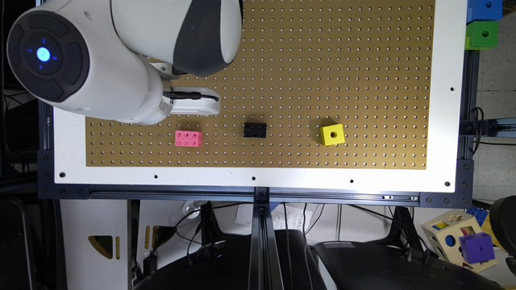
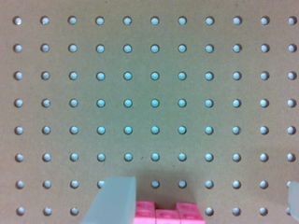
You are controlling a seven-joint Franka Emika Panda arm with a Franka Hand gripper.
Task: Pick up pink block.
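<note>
1. Hovering over the brown pegboard [image 1: 306, 72], my gripper [image 2: 201, 200] has its fingers [image 2: 114, 198] spread wide, holding nothing.
2. The pink block [image 1: 188, 138] lies flat on the board below them, beside the black brick [image 1: 254, 129].

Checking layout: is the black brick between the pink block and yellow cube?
Yes, the black brick sits between the pink block and the yellow cube.

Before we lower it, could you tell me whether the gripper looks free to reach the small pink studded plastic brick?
Probably yes. The gripper is open above the brown pegboard, with the small pink studded plastic brick on the board below its fingers; nothing lies on or against it.
</note>
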